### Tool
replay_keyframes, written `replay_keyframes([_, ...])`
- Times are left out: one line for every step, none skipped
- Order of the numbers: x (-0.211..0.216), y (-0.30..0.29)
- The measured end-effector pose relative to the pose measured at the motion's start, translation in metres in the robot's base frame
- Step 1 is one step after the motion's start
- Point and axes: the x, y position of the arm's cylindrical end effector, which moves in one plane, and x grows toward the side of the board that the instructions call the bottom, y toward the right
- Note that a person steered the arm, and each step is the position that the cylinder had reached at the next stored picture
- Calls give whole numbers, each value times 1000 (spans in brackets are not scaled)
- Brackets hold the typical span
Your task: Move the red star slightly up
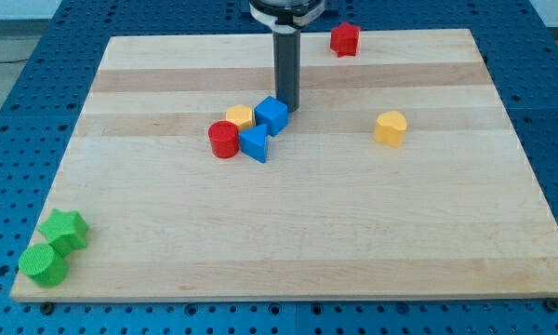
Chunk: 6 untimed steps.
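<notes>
Camera view: red star (345, 39) at top edge; no claw, my tip (288, 109) touches blue cube (272, 115).

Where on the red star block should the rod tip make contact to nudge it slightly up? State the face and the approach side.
Push the lower face of the red star block, coming from the view's bottom. It sits at the top edge of the wooden board, so only a short, centred push fits. My tip now rests beside the blue cube, at the view's lower left of the star, so it must circle below it first.
</notes>
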Motion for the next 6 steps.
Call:
replay_keyframes([6, -12])
replay_keyframes([8, -13])
replay_keyframes([-21, 35])
replay_keyframes([-79, 87])
replay_keyframes([-145, 125])
replay_keyframes([-165, 123])
